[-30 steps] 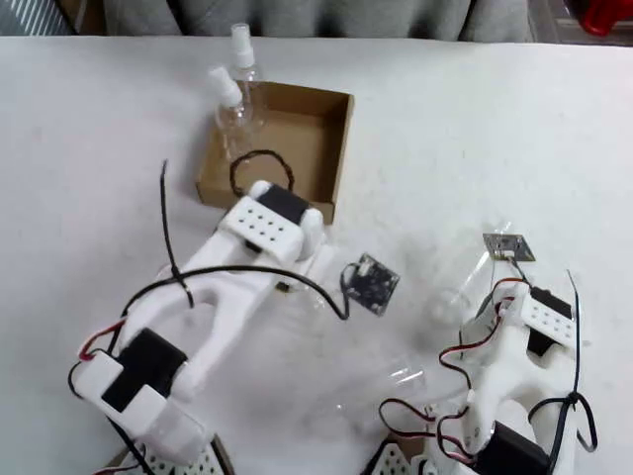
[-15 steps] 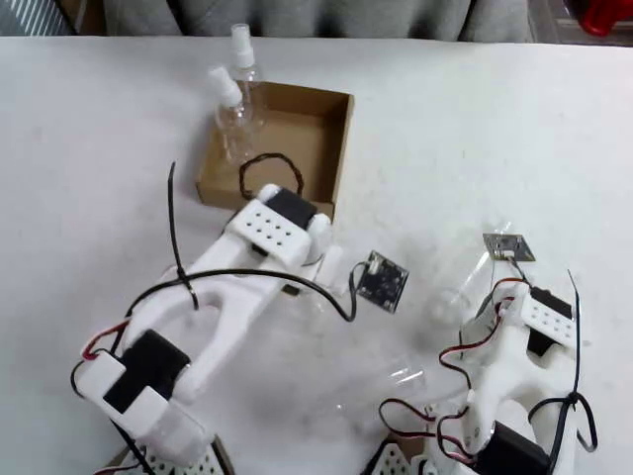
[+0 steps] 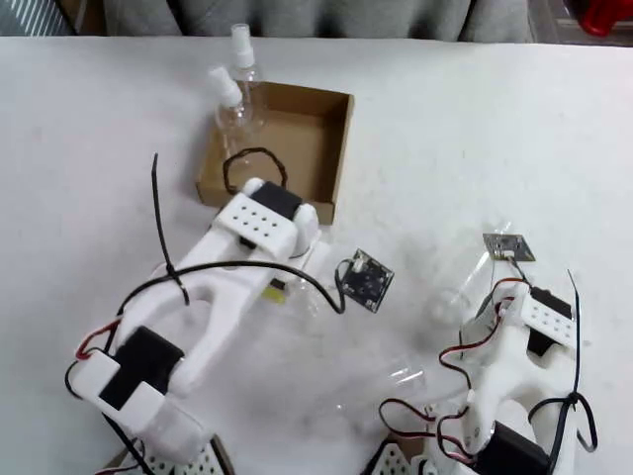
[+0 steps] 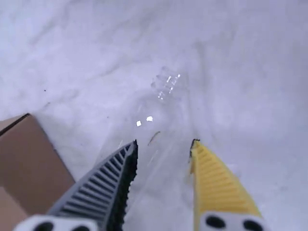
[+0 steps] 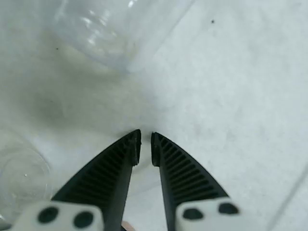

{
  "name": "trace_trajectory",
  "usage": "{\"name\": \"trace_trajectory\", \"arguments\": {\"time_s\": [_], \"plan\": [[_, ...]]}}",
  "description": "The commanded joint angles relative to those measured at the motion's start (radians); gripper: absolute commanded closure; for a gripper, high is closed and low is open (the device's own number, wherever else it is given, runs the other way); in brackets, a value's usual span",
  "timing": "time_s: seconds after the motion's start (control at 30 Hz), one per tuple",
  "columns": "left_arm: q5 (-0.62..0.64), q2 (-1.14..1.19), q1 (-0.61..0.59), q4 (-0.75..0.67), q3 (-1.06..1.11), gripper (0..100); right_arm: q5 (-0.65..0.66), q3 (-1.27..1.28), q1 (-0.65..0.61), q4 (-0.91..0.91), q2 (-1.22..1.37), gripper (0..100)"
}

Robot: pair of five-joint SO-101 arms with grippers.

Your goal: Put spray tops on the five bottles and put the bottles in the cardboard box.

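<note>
Between the fingers of the left gripper (image 4: 163, 144) lies a clear bottle (image 4: 166, 89). The gripper is about half open. Its grey finger (image 4: 110, 183) is on one side of the bottle and its yellow finger (image 4: 216, 183) on the other. It cannot be told if the fingers press on the bottle's wall. The bottle lies on its side on the white table (image 4: 250, 57). Its threaded neck is bare and points away from the gripper. A corner of the cardboard box (image 4: 24, 159) is just beside the grey finger.

In the high view the left arm (image 3: 227, 267) ends at the near wall of the cardboard box (image 3: 336, 148), which stands open on the table. In the far left corner of the box a capped bottle (image 3: 237, 117) stands upright with its spray top (image 3: 224, 87) on. A second capped bottle (image 3: 245, 67) is at the far edge of the box. It is not clear if it stands inside or just behind.

The right gripper (image 5: 145, 137) is almost fully closed. Only a thin slit is between its black fingers (image 5: 115, 168), and it holds nothing. It points down at the table near two more clear bottles. The body of one (image 5: 106, 33) is ahead of the tips, and the round base of another (image 5: 19, 178) is off to one side. In the high view the right arm (image 3: 514, 346) is well apart from the box.
</note>
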Motion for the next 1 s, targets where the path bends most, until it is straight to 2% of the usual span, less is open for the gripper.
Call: {"name": "trace_trajectory", "arguments": {"time_s": [0.0,0.2,0.43,0.63,0.83,0.97], "plan": [[-0.012,0.015,-0.039,0.011,-0.005,75,0.005,-0.012,-0.005,-0.010,0.002,98.2],[-0.002,0.016,-0.038,-0.057,-0.006,74,0.005,-0.012,-0.005,-0.010,0.002,98.2],[0.100,0.018,-0.030,-0.173,0.005,73,0.005,-0.012,-0.005,-0.015,0.002,98.2],[0.081,0.021,-0.039,-0.213,0.018,73,0.005,-0.012,-0.005,-0.018,0.002,98.2],[0.048,0.019,-0.054,-0.423,0.195,73,0.005,-0.012,-0.005,-0.018,0.002,98.2],[0.051,0.016,-0.074,-0.462,0.213,74,0.005,-0.012,-0.005,-0.019,0.002,98.2]]}}
